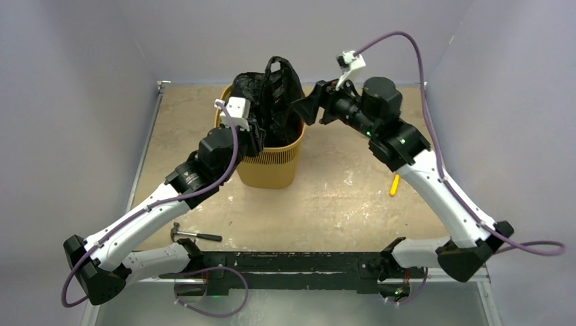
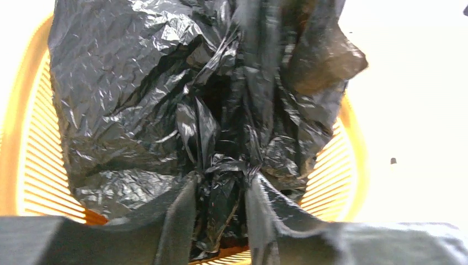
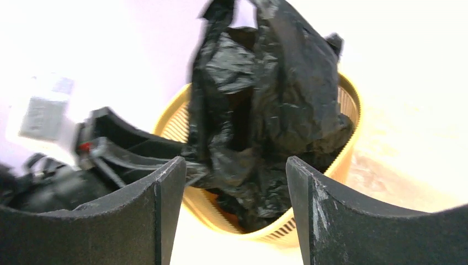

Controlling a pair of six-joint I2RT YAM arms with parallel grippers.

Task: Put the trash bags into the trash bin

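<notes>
The glossy black trash bag [image 1: 272, 95] stands bunched up in the orange-yellow mesh trash bin [image 1: 272, 170], its top rising above the rim. My left gripper [image 1: 255, 132] reaches into the bin at its near left rim and is partly open around a fold of the bag [image 2: 221, 193]; the bin's mesh [image 2: 331, 171] shows behind the film. My right gripper [image 1: 306, 109] is open and empty, just right of the bin's rim. In the right wrist view the bag [image 3: 265, 99] and bin [image 3: 309, 221] lie beyond the spread fingers [image 3: 165, 210].
A small hammer [image 1: 193, 234] lies on the table near the left arm's base. A yellow marker-like object [image 1: 394, 185] lies to the right of the bin, beside the right arm. Walls close in the table at the back and sides.
</notes>
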